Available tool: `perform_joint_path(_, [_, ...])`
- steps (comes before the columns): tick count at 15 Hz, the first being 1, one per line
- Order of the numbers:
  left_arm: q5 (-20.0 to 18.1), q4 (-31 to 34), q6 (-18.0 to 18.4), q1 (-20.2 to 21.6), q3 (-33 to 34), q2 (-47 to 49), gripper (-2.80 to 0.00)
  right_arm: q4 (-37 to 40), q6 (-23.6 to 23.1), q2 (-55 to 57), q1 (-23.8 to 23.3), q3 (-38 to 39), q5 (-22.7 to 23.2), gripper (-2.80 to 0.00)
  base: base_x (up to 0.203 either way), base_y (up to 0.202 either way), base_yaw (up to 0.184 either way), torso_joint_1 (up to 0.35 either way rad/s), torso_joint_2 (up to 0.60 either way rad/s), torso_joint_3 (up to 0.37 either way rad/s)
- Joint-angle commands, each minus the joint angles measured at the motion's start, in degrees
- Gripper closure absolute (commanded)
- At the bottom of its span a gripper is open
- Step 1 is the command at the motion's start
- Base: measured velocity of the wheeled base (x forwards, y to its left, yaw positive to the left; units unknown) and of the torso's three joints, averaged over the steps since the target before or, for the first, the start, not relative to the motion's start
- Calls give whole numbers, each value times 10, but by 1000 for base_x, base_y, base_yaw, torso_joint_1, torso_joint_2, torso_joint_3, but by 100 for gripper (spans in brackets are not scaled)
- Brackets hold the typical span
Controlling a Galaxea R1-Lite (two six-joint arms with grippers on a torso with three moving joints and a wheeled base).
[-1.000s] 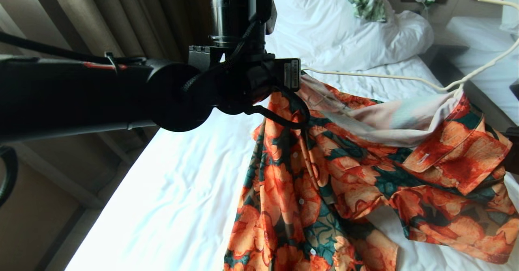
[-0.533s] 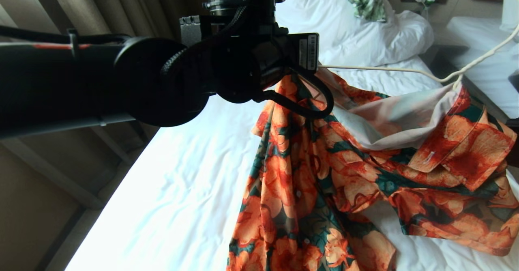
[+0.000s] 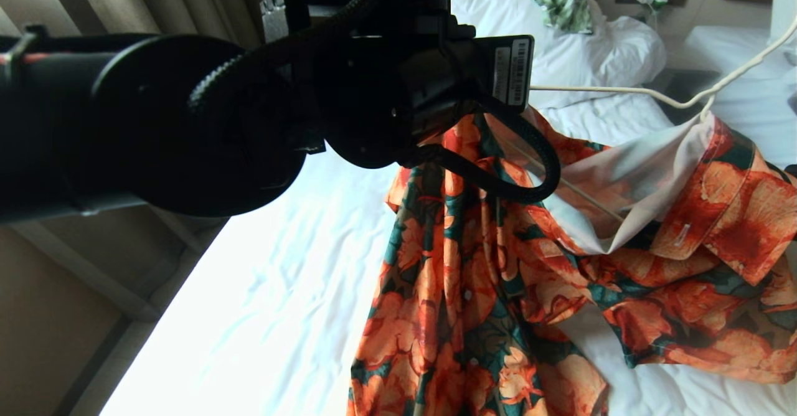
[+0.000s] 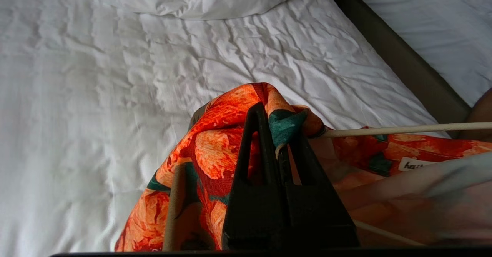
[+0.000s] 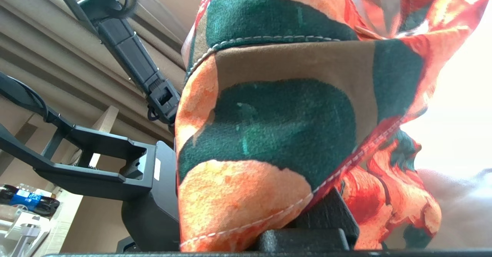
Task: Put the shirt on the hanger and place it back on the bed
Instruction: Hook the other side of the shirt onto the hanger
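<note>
Head view: high, looking down the bed (image 3: 261, 291), left arm close across frame.
Left wrist view: downward, close above shirt (image 4: 215, 149).
Right wrist view: upward, against shirt.
Shared: shirt.

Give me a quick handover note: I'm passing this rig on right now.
Left tool: shut on the shirt at one shoulder, where the hanger wire goes in, raised over the bed.
Right tool: shut on the shirt's other side.
Done: one hanger end is inside the shirt; its lower part trails on the sheet.
Left: seat the other shoulder, then lay shirt and hanger on the bed.
</note>
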Motion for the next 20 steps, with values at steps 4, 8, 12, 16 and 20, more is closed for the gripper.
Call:
perform_joint_path(4, [-3,-11,2,47,10,18,0,-2,0,14,-8,2,2,0,0,0,0,0,0,0])
perform_joint_path(8, [-3,-28,2,-6,17,14,0,-3,0,17,2,-9,-1,0,0,0,0,0,0,0])
perform_joint_path(12, [-3,-39,-2,-72,34,17,0,-15,-2,10,4,-14,-1,0,0,0,0,0,0,0])
perform_joint_path(16, [-3,-56,1,-128,39,22,0,-41,-2,7,44,-15,0,0,0,0,0,0,0,0])
perform_joint_path(20, [-12,-56,23,-141,9,51,0,-41,-3,-9,63,-9,-1,0,0,0,0,0,0,0])
